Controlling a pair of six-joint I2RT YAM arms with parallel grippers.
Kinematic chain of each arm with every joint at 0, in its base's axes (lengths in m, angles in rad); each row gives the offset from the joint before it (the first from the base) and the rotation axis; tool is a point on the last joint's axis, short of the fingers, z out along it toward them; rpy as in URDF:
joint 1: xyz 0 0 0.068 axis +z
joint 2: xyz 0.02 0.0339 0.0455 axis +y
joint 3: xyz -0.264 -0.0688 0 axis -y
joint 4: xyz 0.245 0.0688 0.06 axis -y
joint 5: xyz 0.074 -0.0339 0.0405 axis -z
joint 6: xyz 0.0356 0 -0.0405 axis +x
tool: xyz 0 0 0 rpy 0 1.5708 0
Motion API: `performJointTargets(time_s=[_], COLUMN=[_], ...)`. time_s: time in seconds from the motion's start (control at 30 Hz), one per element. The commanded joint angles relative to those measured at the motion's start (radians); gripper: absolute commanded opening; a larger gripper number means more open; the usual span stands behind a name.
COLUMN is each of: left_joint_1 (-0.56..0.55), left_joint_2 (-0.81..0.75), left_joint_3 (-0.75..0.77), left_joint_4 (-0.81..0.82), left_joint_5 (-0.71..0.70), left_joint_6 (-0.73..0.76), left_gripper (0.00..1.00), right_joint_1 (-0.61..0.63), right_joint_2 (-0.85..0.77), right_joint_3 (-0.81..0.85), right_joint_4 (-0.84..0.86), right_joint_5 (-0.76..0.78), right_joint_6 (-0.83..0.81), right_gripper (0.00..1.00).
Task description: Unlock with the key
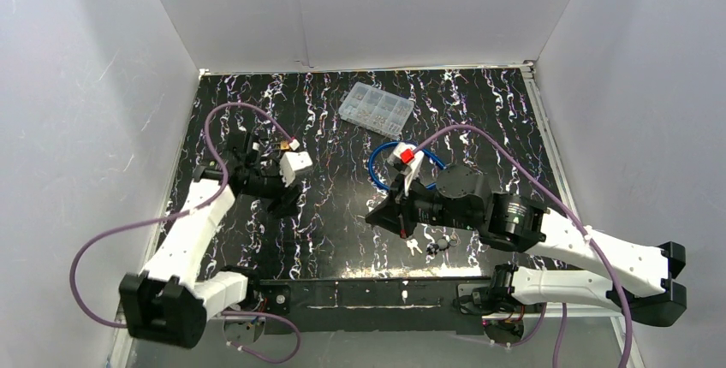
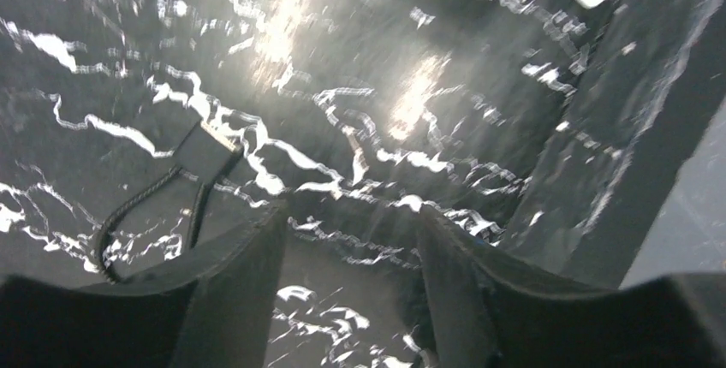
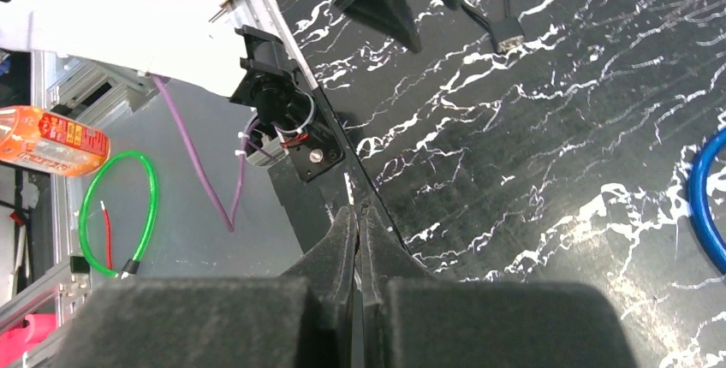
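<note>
Two tools: left tool (image 2: 349, 214) open, empty; right tool (image 3: 358, 231) closed, nothing seen in its grip.
Risk: small pieces (image 1: 414, 247) beside it on surface (image 1: 342, 214) could get knocked aside.

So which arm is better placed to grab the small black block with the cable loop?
Left, probably: the left tool is open, with the block lying just ahead of it. The right tool is shut and farther off.

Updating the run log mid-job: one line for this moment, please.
left hand: open, empty | right hand: shut, nothing visibly held | black cable plug: lies ahead of left hand | key: not discernible
</note>
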Motion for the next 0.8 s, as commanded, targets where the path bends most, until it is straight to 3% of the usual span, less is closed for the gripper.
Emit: performJointTargets(time_s=[0.0,0.13,0.33,0.4,0.47,0.77], left_joint_1=[0.107,0.195,0.198,0.198,0.198,0.198], left_joint_2=[0.157,0.335,0.399,0.42,0.446,0.488], left_joint_3=[0.044,0.137,0.091,0.077,0.068,0.037], left_joint_4=[-0.002,-0.049,-0.049,-0.036,-0.03,0.057], left_joint_5=[-0.09,-0.037,-0.052,-0.067,-0.092,-0.134], left_joint_6=[0.177,0.215,0.38,0.406,0.438,0.461], left_gripper=[0.51,0.49,0.51,0.46,0.33,0.25], right_joint_1=[0.003,0.003,0.002,0.002,0.002,0.001], right_joint_2=[-0.045,-0.053,-0.034,-0.031,-0.032,-0.008], right_joint_3=[-0.029,-0.035,0.003,0.015,0.022,0.062], right_joint_4=[0.031,0.04,0.013,0.001,-0.005,-0.014], right_joint_5=[0.067,0.069,0.081,0.087,0.09,0.097], right_joint_6=[0.047,0.066,0.062,0.057,0.051,0.035], right_gripper=[0.01,0.01,0.01,0.01,0.01,0.01])
